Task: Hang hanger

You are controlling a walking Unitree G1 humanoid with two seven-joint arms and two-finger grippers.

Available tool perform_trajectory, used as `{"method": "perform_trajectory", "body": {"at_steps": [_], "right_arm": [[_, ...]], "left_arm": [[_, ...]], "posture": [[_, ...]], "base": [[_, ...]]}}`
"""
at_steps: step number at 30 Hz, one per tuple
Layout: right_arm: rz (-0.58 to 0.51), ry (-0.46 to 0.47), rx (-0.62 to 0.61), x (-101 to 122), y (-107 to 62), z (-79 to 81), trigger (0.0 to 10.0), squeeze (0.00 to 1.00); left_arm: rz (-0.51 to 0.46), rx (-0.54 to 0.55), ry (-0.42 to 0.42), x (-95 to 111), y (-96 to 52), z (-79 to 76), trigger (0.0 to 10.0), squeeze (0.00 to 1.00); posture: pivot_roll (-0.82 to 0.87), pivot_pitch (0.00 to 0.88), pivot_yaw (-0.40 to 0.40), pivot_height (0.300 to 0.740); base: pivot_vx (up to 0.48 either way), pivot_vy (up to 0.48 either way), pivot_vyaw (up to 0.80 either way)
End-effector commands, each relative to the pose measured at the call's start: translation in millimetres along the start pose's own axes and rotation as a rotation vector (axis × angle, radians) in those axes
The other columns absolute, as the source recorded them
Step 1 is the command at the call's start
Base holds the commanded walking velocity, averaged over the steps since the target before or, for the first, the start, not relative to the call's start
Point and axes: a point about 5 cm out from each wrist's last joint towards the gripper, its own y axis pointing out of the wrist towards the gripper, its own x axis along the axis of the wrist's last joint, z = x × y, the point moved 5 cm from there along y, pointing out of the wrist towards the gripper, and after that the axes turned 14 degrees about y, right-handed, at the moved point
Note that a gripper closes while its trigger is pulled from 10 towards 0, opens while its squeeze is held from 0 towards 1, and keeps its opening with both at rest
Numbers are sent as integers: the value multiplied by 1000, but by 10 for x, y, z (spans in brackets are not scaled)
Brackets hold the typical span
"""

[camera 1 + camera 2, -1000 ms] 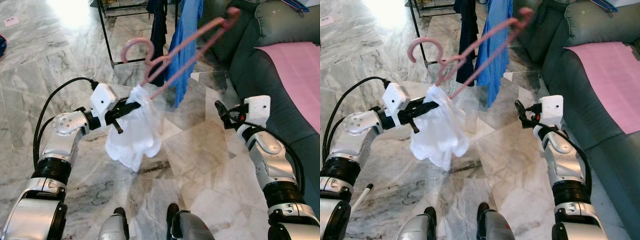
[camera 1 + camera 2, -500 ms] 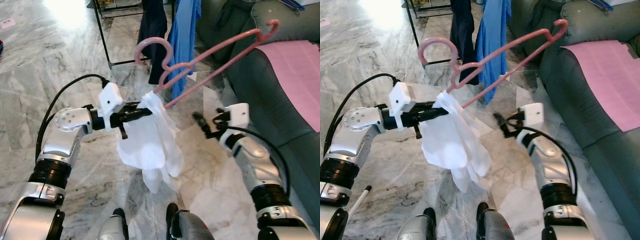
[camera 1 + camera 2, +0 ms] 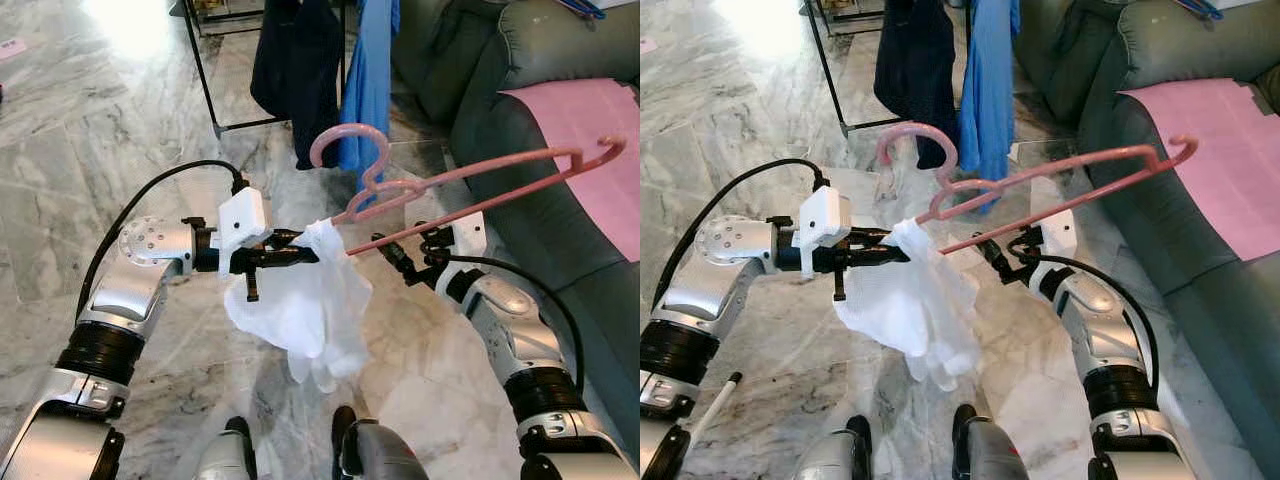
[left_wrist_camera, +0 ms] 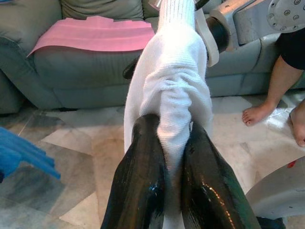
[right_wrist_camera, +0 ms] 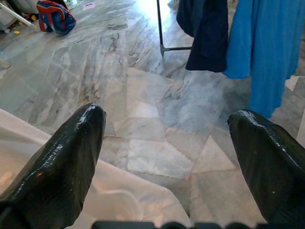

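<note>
Grey marble floor [image 3: 60, 150], black rack [image 3: 205, 70] at the back, green sofa [image 3: 500, 120] on the right with a pink cloth [image 3: 590, 130] on the seat.

Left gripper [image 3: 305, 255] sits mid-frame, fingers pinched tight on a white garment [image 3: 310, 310], which bunches between them in the left wrist view and hangs down below. The pink hanger [image 3: 470, 190] is threaded in that garment at its near end. Its long axis runs from the left gripper out rightward and slightly up toward the sofa, far tip over the pink cloth. Hook [image 3: 345, 150] stands up near the garment end, opening toward the left gripper.

Further back, a dark garment [image 3: 300, 70] and a blue garment [image 3: 370, 80] hang on the rack, just beyond the hook. The top bar itself is out of frame.

Right gripper [image 3: 395, 258] is just under the hanger's lower bar, near the garment end, fingers spread wide, gripping nothing; contact with the bar can't be told.

Key relation: the rack lies ahead of and above the hook, so the left arm carries and the right one is nearer the bars for steadying. Likely in the way: the two hung garments, and the long hanger end swinging near the sofa. A person's bare foot [image 4: 259, 114] is on the floor by the sofa in the left wrist view.
</note>
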Motion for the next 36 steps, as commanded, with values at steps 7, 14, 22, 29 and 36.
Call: {"method": "perform_trajectory", "body": {"at_steps": [7, 14, 22, 29, 36], "right_arm": [[163, 58, 158, -419, -84, 259, 10000, 0], [197, 58, 140, -538, -106, 223, 10000, 0], [207, 74, 82, -580, -123, 112, 10000, 0], [213, 101, -1, -688, -142, -9, 0, 0], [193, 131, -117, -685, -212, -232, 0, 0]], "left_arm": [[-77, 6, 76, 246, 100, 88, 0, 0], [-136, -3, 89, 431, 108, 110, 0, 0], [-212, -11, 83, 638, 76, 138, 0, 0], [-258, -3, 76, 791, 57, 167, 0, 0], [-257, 7, 74, 806, 28, 193, 0, 0]], "posture": [[-33, 309, -70, 740], [-32, 312, -71, 740], [-32, 311, -75, 740], [-32, 311, -77, 740], [-31, 312, -77, 740]], "base": [[0, 0, 0], [0, 0, 0], [0, 0, 0], [0, 0, 0], [0, 0, 0]]}}
